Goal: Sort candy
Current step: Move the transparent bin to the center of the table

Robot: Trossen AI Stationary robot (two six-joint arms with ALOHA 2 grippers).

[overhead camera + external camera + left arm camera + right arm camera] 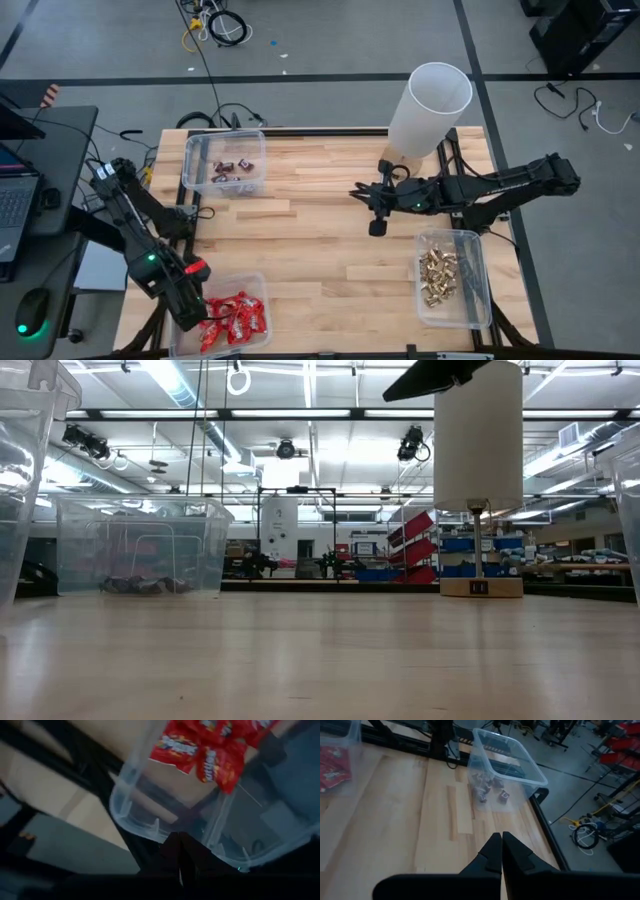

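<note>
The candy lies sorted in three clear bins. Red packets (236,318) fill the near left bin (262,290), also seen in the left wrist view (200,750). Dark mini bars (232,170) sit in the far left bin (190,160), and gold pieces (438,275) in the near right bin (478,290). My left gripper (195,318) (180,842) is shut and holds nothing, hovering over the red bin's left edge. My right gripper (378,226) (501,839) is shut and holds nothing, raised above the table's middle and pointing toward the dark-bar bin (505,765).
A tall white cylinder lamp (430,105) (478,440) stands on a wooden base at the far right of the table. Bare wood (320,270) lies between the bins. A laptop and mouse (30,315) sit on a side desk left of the table.
</note>
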